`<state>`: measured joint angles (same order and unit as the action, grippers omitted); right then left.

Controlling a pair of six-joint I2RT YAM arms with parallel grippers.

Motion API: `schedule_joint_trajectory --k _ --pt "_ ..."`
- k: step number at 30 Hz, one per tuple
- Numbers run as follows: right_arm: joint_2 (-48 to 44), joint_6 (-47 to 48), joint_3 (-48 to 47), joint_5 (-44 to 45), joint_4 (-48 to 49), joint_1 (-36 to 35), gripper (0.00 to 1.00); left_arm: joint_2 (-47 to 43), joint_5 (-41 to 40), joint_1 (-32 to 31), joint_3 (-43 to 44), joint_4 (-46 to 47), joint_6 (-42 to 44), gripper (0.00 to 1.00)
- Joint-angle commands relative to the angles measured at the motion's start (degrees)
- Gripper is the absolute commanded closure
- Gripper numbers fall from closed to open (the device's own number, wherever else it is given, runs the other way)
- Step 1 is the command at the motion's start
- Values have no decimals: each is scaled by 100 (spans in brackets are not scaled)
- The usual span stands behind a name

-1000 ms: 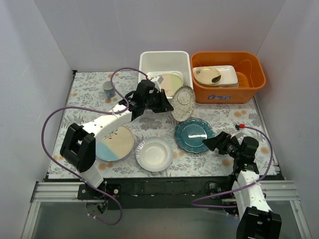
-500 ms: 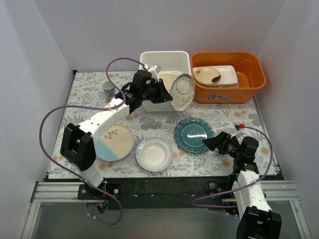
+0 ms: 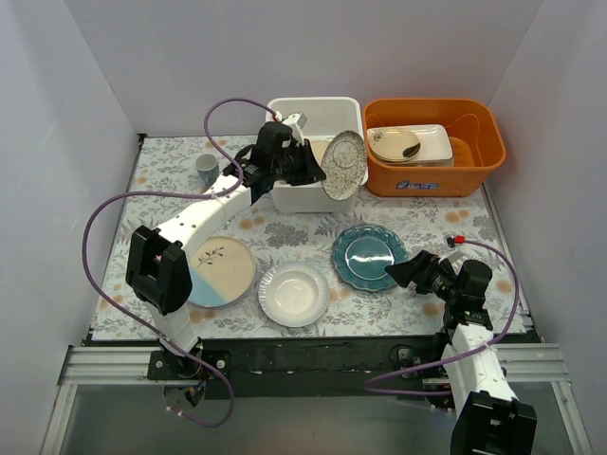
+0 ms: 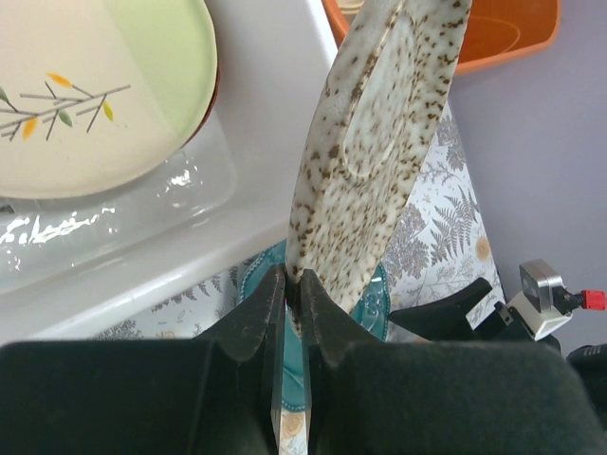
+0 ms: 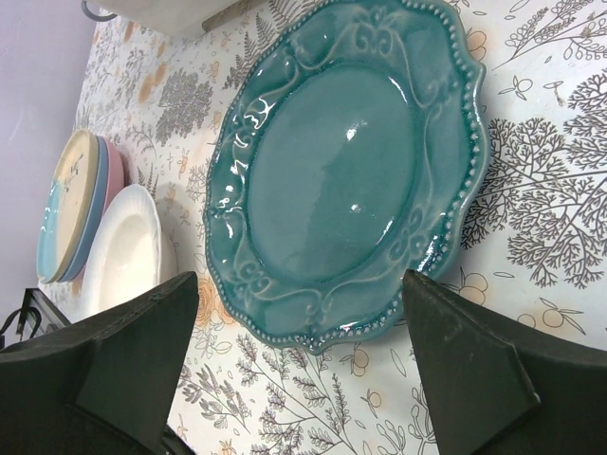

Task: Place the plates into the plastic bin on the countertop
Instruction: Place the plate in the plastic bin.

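Observation:
My left gripper [image 3: 316, 169] [image 4: 294, 280] is shut on the lower rim of a cream speckled plate [image 3: 343, 164] [image 4: 375, 161]. It holds the plate on edge over the front right corner of the white plastic bin [image 3: 313, 106] [image 4: 275, 114]. A cream-and-green plate with a sprig [image 4: 95, 95] lies in the bin. On the countertop [image 3: 285, 232] lie a teal plate [image 3: 368, 256] [image 5: 351, 180], a white plate [image 3: 294, 294] [image 5: 119, 251] and a stack topped by a cream-and-light-blue plate [image 3: 220, 271] [image 5: 66, 218]. My right gripper [image 3: 403, 275] [image 5: 296, 284] is open and empty, low at the teal plate's near rim.
An orange tub [image 3: 474, 118] right of the bin holds a rectangular white dish [image 3: 432, 142] and a beige bowl [image 3: 394, 142]. A small mug [image 3: 207, 169] stands at the back left. White walls enclose the countertop on three sides.
My left gripper has carried the speckled plate up and back from above the countertop to the bin's front right corner. The right arm has not moved.

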<state>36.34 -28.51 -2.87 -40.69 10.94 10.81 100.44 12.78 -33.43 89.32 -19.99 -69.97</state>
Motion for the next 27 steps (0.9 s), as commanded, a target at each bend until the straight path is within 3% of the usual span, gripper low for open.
schedule_joint_trajectory --k 1,27 --pt "84 135 -29 43 66 -8 5 -34 -161 47 534 162 160 100" --pt "146 197 41 43 93 -9 5 511 -741 399 1412 -154 459 100"
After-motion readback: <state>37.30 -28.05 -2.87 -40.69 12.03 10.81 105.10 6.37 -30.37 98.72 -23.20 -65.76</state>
